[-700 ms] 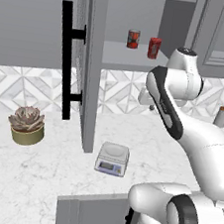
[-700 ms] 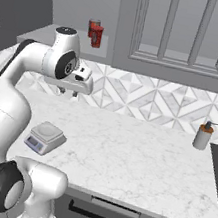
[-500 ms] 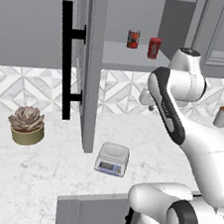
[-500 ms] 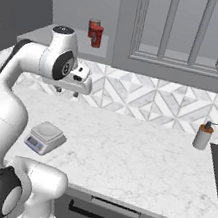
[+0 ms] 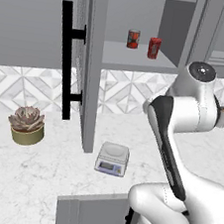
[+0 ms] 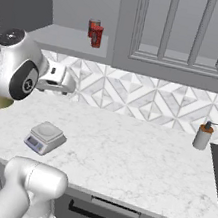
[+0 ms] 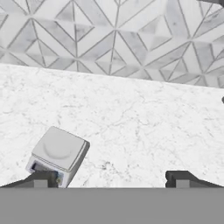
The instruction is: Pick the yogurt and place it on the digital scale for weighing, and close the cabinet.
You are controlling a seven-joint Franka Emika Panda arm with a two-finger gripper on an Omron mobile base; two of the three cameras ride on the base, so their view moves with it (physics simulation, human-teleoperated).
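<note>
**Gripper empty above the surface**

My gripper (image 7: 112, 178) hangs over the marble surface (image 7: 144, 127) with its fingers (image 7: 181, 178) spread wide apart, holding nothing. The scale (image 7: 57, 152) sits on the surface below me, near my left finger, its platform bare. The yogurt (image 5: 154, 48) stands well above me on the cabinet (image 5: 141, 58) shelf, just beside a can (image 5: 133, 39). The cabinet door (image 5: 89, 66) is swung open.

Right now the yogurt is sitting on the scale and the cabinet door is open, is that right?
Not quite. The scale is bare; the yogurt stands on the cabinet shelf beside a can, as the left base view shows. The cabinet door is open, yes.
</note>
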